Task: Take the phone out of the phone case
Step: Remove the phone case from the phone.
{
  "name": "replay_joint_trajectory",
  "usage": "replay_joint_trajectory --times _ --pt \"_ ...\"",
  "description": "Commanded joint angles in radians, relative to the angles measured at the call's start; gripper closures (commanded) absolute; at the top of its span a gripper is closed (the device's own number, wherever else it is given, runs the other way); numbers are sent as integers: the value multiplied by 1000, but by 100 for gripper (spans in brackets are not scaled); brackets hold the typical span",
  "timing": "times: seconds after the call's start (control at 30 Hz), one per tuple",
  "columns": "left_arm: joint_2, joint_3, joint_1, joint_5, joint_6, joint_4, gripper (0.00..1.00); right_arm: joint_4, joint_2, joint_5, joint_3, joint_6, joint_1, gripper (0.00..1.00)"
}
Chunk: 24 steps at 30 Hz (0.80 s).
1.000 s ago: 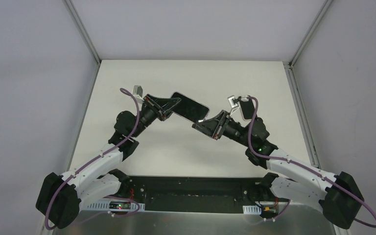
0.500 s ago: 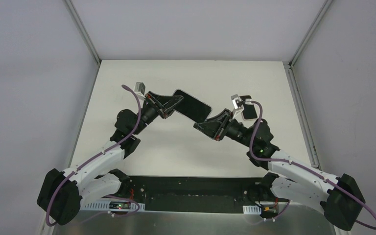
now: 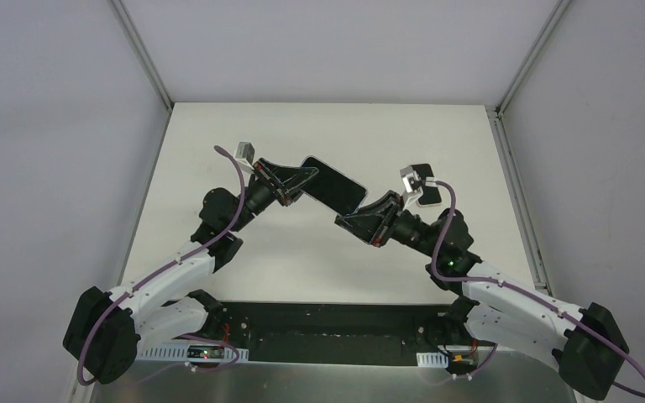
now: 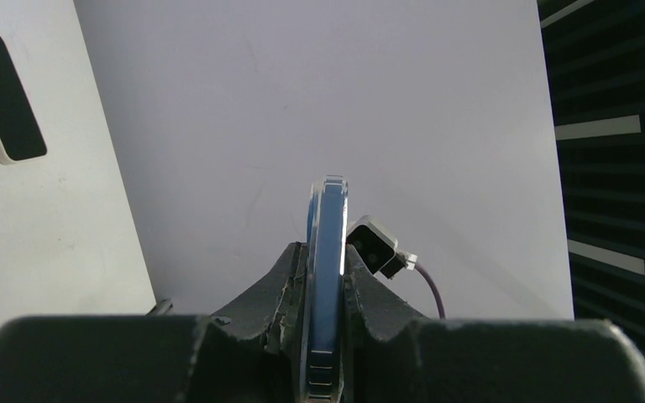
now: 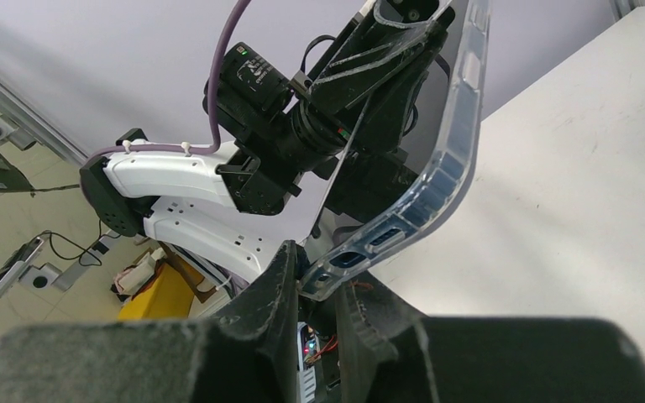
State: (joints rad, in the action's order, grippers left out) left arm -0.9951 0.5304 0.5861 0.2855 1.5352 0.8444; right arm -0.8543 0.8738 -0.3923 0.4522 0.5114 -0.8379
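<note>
The phone (image 3: 333, 185), dark-faced with a blue edge and in a clear case, is held in the air over the table's middle. My left gripper (image 3: 302, 179) is shut on its left end. In the left wrist view the phone (image 4: 327, 252) stands edge-on between the fingers of that gripper (image 4: 326, 277). My right gripper (image 3: 359, 210) is shut on the case's lower right corner. In the right wrist view the clear case rim (image 5: 458, 126) curves up from between the fingers of the right gripper (image 5: 329, 273), beside the phone's dark face.
A second dark phone (image 3: 427, 196) lies flat on the white table (image 3: 319, 134) at the right, partly hidden behind the right wrist camera; it also shows in the left wrist view (image 4: 0, 92). Metal frame posts stand at the table's far corners.
Both grippers and the phone between them have shifted a little to the right. The grips look unchanged.
</note>
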Motion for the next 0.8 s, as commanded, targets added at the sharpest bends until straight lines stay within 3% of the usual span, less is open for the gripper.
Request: replay_joint_trajectory --times 0.0,0.77 --pt "-22 32 27 44 24 -51 100 -218 -20 -113 17 -103 -24 90" --pt "-28 64 29 96 54 -51 100 -176 -96 -162 4 -245 -28 86"
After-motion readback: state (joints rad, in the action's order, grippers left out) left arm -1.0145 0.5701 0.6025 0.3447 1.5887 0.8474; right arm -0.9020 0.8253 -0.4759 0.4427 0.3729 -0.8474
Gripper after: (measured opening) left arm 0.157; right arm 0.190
